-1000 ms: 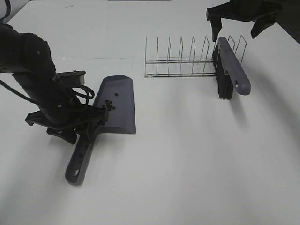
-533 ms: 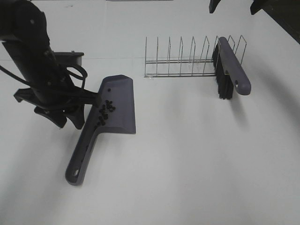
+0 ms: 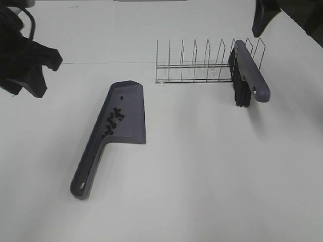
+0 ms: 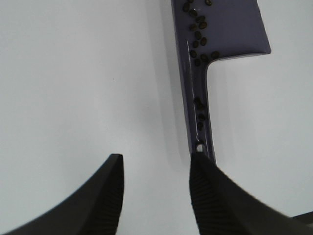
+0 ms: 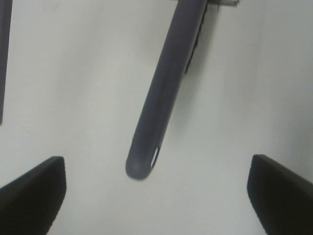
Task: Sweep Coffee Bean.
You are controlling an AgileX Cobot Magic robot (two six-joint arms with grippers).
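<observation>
The grey-purple dustpan (image 3: 128, 113) lies flat on the white table, its handle (image 3: 85, 176) pointing toward the near edge. Several coffee beans (image 3: 113, 120) sit in the pan near the handle side; in the left wrist view the coffee beans (image 4: 198, 34) spread down onto the handle (image 4: 199, 115). My left gripper (image 3: 35, 70) hangs high at the far left, apart from the dustpan. In its own view the left gripper (image 4: 156, 161) is open and holds nothing. The right gripper (image 5: 156, 160) stands wide open above the brush handle (image 5: 164, 93) without touching it.
The brush (image 3: 248, 75), with black bristles, leans against the right end of a wire rack (image 3: 197, 65) at the back. My right gripper (image 3: 266, 14) shows only partly at the top right corner.
My left arm has lifted off the dustpan handle and drawn back to the far left. The beans slid a little toward the handle. The right gripper has moved to the right.
</observation>
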